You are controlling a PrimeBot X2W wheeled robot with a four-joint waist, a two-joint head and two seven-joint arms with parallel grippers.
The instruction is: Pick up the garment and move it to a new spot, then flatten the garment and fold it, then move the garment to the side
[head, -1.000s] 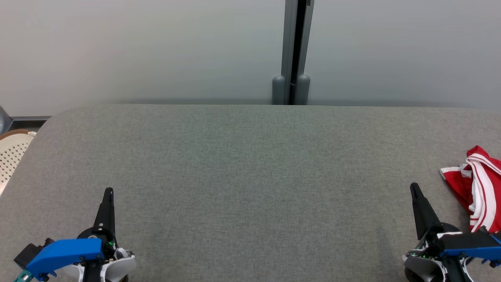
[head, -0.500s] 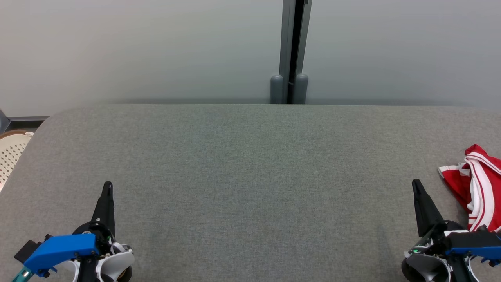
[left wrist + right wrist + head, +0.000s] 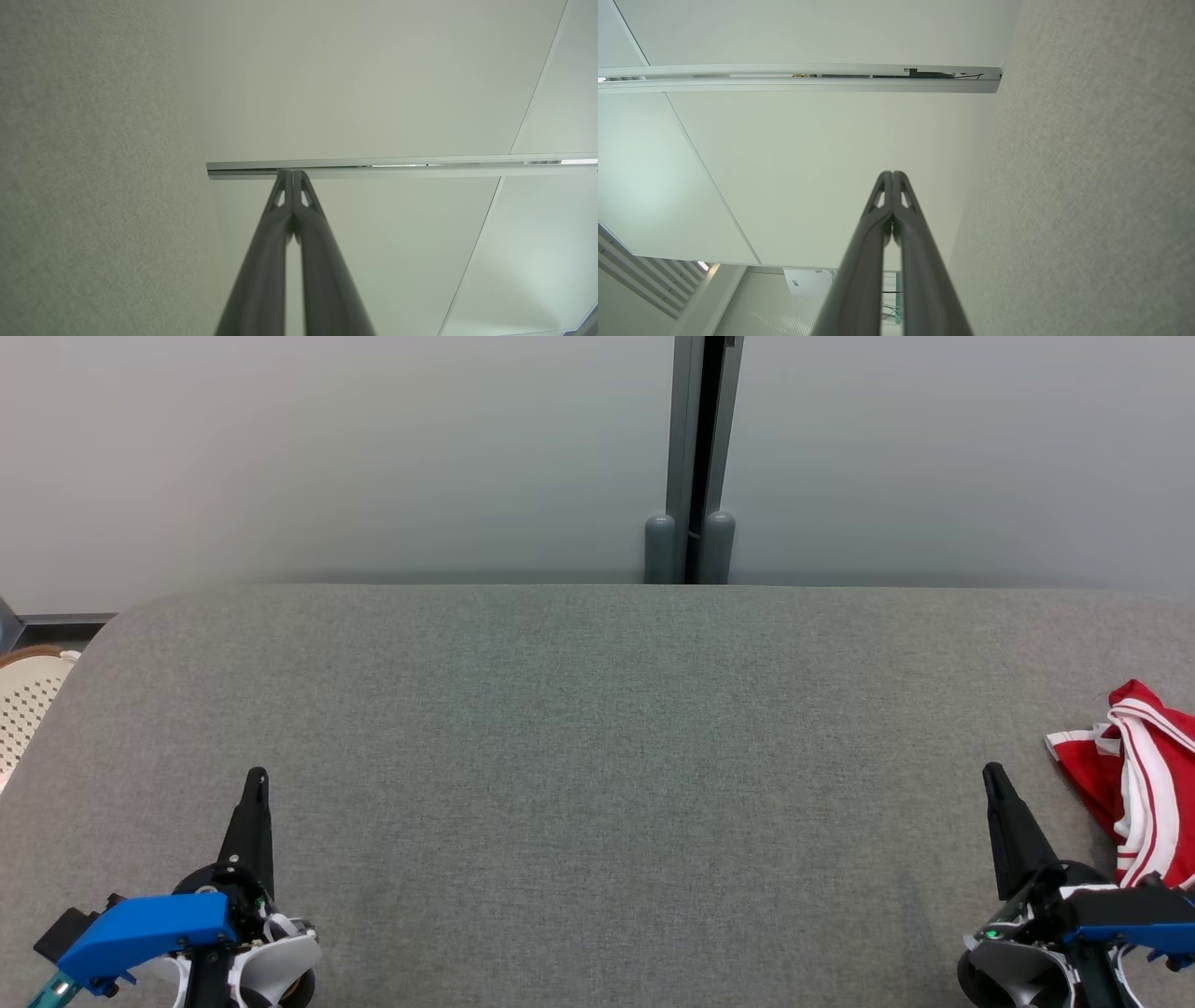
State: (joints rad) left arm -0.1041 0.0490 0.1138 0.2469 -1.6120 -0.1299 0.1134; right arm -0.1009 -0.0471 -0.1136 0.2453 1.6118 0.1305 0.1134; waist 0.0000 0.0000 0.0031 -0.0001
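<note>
A broad table [image 3: 597,756] covered in grey woven cloth, its far corners rounded, stands against a plain, pale, smooth wall [image 3: 327,448].

Over the near edge of the table, toward its left end, the left gripper [image 3: 257,777] points away across the cloth. Seen from its own wrist, its two long dark fingers [image 3: 261,280] lie pressed together right up to the tips, with nothing between them. The right gripper [image 3: 991,773] sits over the near edge of the table toward the right end, and its fingers [image 3: 859,280] are likewise closed tip to tip on nothing. Both taper to narrow points. Behind each are a black hub, a white rounded housing and a blue plastic bracket.

The garment [image 3: 1134,784] lies on the table at its right edge, just beside the right gripper and apart from it. It is a crumpled heap of red fabric with white stripes, bunched into folds, and part of it runs out of the head view.

The table between the two grippers is bare cloth with a fine, even weave. Behind the table's far edge, a little right of its middle, a grey upright post [image 3: 691,457] with a dark slot splits the wall, with two rounded grey caps at its foot. Beyond the table's left end sits a cream perforated basket [image 3: 28,700].
</note>
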